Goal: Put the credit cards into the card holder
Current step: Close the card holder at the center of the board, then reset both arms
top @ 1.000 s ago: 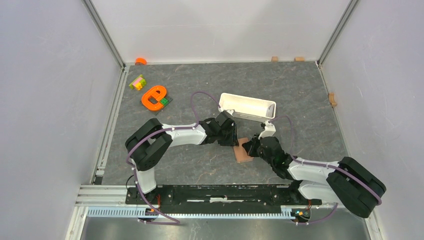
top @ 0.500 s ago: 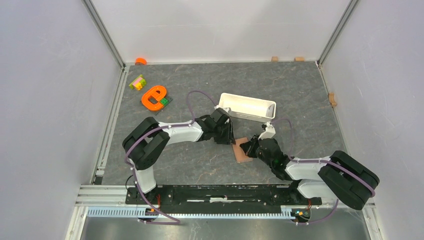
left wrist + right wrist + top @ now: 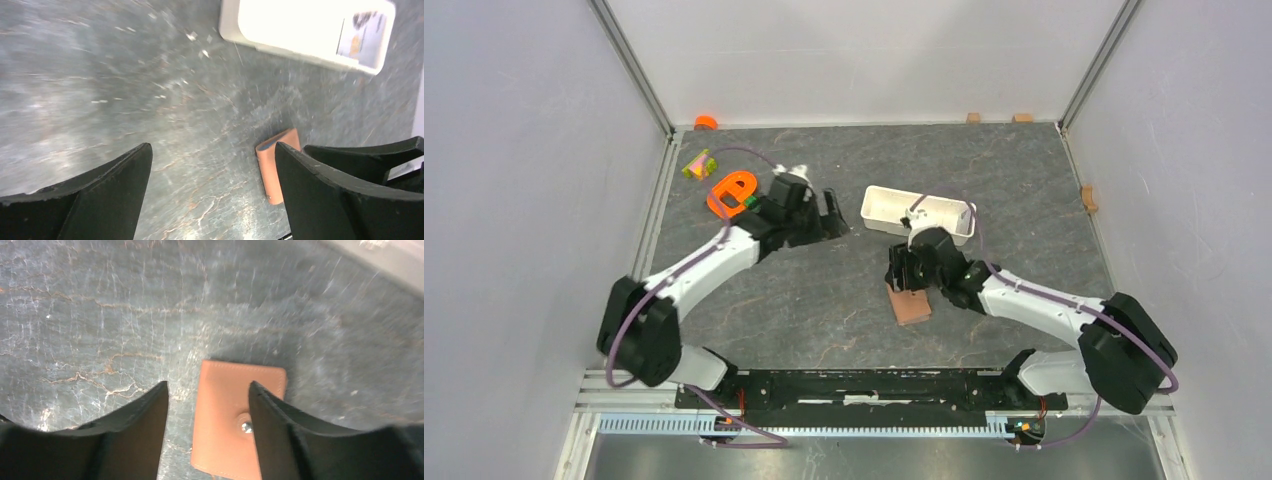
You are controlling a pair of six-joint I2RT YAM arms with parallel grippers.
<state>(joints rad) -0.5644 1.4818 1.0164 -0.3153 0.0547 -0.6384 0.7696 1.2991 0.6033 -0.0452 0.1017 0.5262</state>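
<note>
The brown card holder (image 3: 911, 305) lies folded shut on the grey table, snap (image 3: 245, 427) facing up. A thin blue-grey credit card edge (image 3: 268, 144) shows at its open end. My right gripper (image 3: 902, 272) hovers just above and behind it, open (image 3: 207, 385), with the holder (image 3: 227, 415) lying under the gap and the right finger, untouched. My left gripper (image 3: 830, 212) is open (image 3: 212, 146) and empty, well off to the left; the holder (image 3: 275, 167) is far below it. A pale printed rectangle (image 3: 361, 34) lies in the white tray; I cannot tell if it is a card.
The long white tray (image 3: 886, 222) stands just behind the right gripper. An orange ring toy (image 3: 732, 192) and a coloured block (image 3: 698, 164) sit by the left arm's wrist. Small wooden blocks (image 3: 1088, 197) line the right and far edges. Walls close in three sides.
Both grippers opened and left the card holder on the table. The left arm swung back and to the left. The right gripper rose and drew back toward the tray.
</note>
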